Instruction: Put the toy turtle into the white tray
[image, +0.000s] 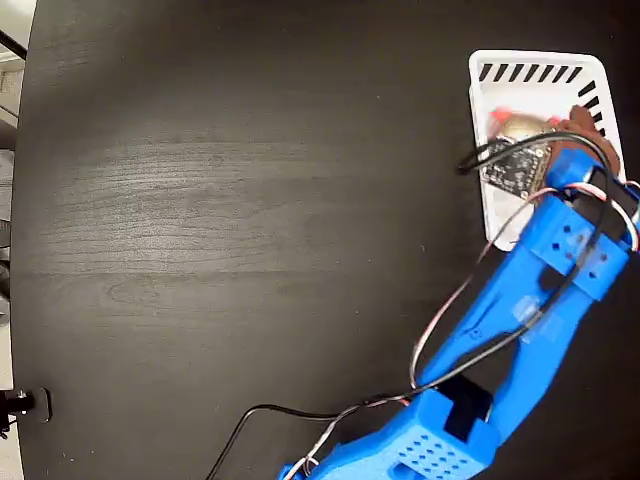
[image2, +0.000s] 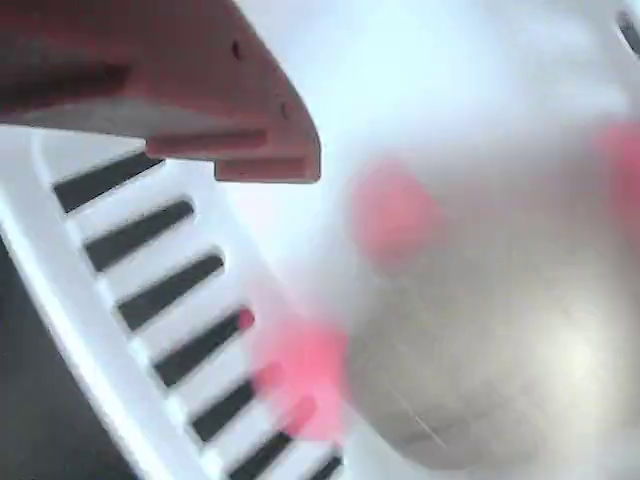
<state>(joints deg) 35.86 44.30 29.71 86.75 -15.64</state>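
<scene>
wide bare black wood-grain surface (image: 220, 200) at left. at its far right edge, white slotted rectangular plastic tray (image: 540, 70), holding small gold-shelled, red-footed toy turtle (image: 520, 124). blue arm's jaws (image: 560, 135) just beside turtle; opening impossible to tell.

The toy turtle (image: 520, 125) is gold with red feet; the white tray (image: 530, 62) shows dark slits.
</scene>
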